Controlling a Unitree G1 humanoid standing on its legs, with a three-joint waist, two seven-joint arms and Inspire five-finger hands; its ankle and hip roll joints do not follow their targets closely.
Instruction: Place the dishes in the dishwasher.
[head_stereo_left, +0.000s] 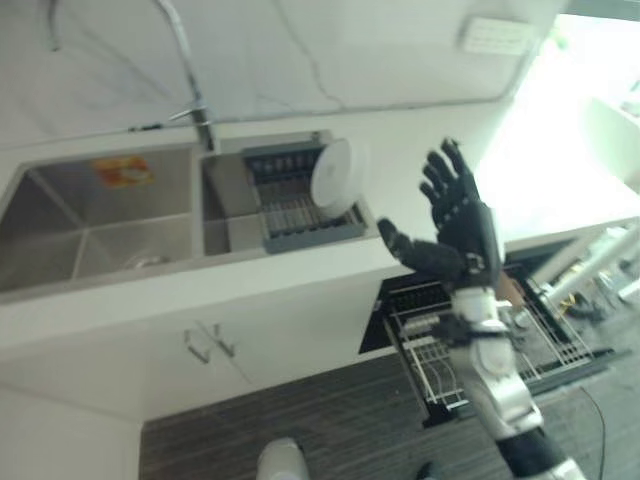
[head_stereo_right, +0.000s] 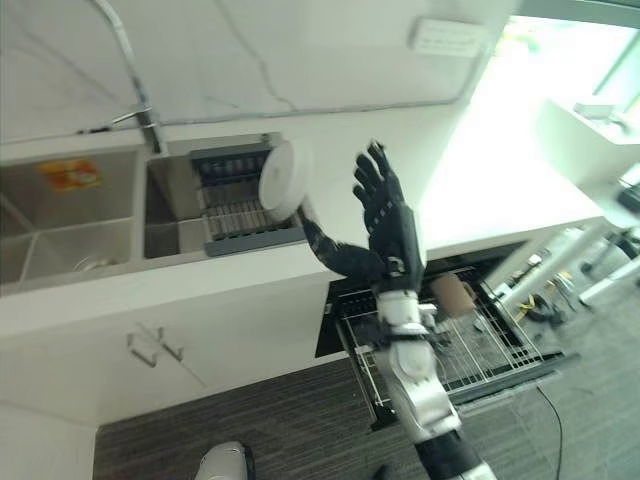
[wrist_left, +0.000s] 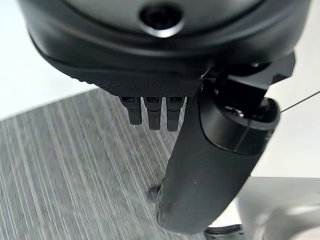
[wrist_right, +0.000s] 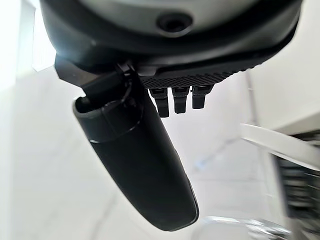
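My right hand was raised over the edge of the counter, fingers straight and spread, thumb out to the side, holding nothing. My left hand hung low over the striped floor, fingers relaxed and empty, well away from the work.

Nearest me, below the right forearm, the dishwasher rack stood pulled out from under the counter, a wire basket with a brownish cup-like thing already in it; I could not tell more of that item. From there the plate lay up and to the left of my right hand, beyond the thumb, near but not touching. It stood on edge, leaning in the grey drying rack that sat in the right bowl of the sink, its flat face turned roughly toward my hand. I judged the right hand the one for the job, since it was far nearer than the left.

To take the plate I would have had to reach left across the counter edge and close over its upper rim, then carry it back down to the wire rack. The slats of the drying rack held its lower edge, so a lift upward looked safer than a sideways pull. Farther back, the tap rose behind the sink divider, left of the plate and clear of that path.
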